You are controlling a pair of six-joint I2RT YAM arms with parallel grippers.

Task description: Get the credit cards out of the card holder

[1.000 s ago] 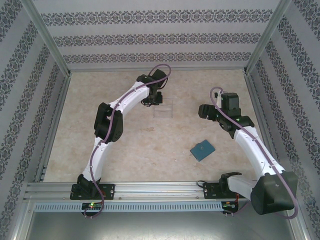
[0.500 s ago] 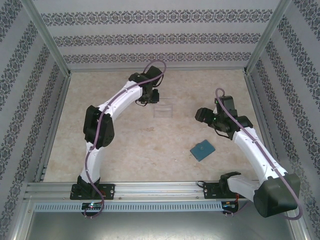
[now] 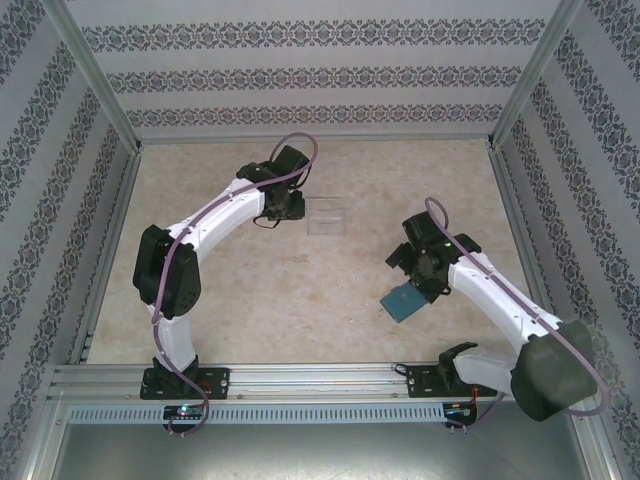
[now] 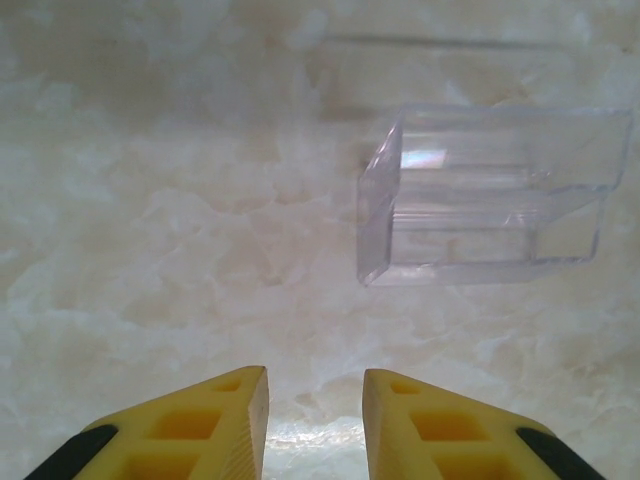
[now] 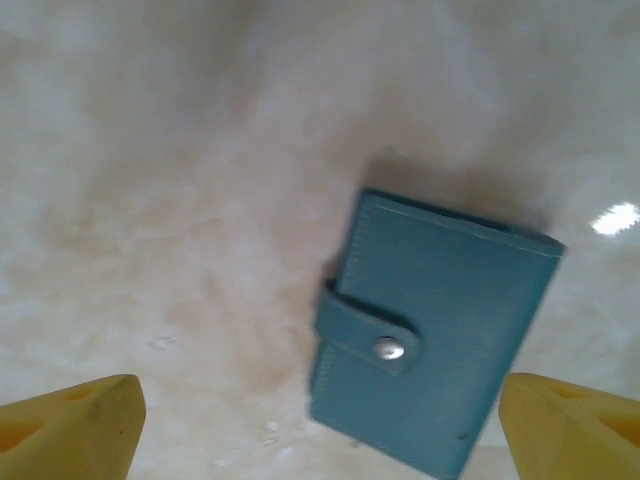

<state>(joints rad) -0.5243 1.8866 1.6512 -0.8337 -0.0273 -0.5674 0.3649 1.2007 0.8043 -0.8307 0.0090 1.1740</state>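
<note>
The card holder [image 3: 403, 301] is a teal-blue wallet lying flat and closed on the marbled table, right of centre. In the right wrist view the card holder [image 5: 430, 360] has its strap tab snapped over the front with a metal stud. The credit cards are hidden. My right gripper [image 3: 410, 283] hovers just above the wallet's far edge, and my right gripper [image 5: 318, 405] is wide open with the wallet between and beyond its yellow fingertips, untouched. My left gripper [image 3: 290, 208] hangs near the back, left of the clear tray. In its wrist view my left gripper [image 4: 314, 385] is slightly open and holds nothing.
A clear plastic tray [image 3: 327, 217] stands at the back middle of the table, and the clear tray [image 4: 490, 200] has stepped compartments with nothing in them. Patterned walls and metal posts enclose the table on three sides. An aluminium rail [image 3: 300, 378] runs along the near edge.
My right arm has swung down and towards the wallet, and its jaws have widened. My left arm has drawn back to the left, away from the tray, its jaws parting a little.
</note>
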